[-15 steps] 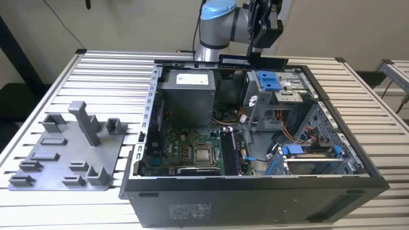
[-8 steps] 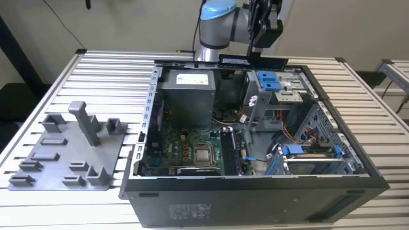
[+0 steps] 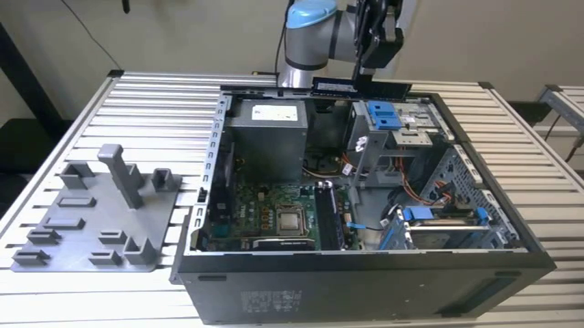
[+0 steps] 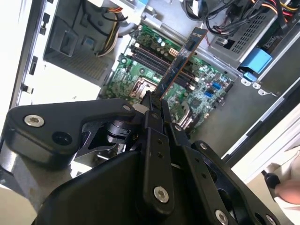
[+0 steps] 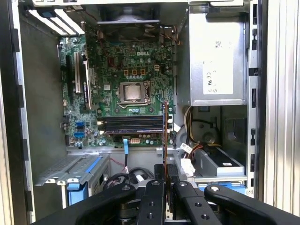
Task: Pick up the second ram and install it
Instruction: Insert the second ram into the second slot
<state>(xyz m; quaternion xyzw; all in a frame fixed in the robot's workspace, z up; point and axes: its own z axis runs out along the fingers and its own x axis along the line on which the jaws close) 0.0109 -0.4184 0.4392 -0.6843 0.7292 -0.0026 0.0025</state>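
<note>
My gripper hangs above the rear edge of the open computer case, shut on the second ram, a slim dark stick held level in the exterior view. In the second wrist view the ram sticks out from between the black fingers, over the green motherboard. It appears edge-on in the first wrist view, where the ram crosses the dark memory slots beside the processor socket. The stick is well above the board and touches nothing else.
A grey plastic tray with upright posts lies on the slatted table at the exterior view's left. Inside the case are the grey power supply, blue drive-bay clips, a drive cage and loose cables.
</note>
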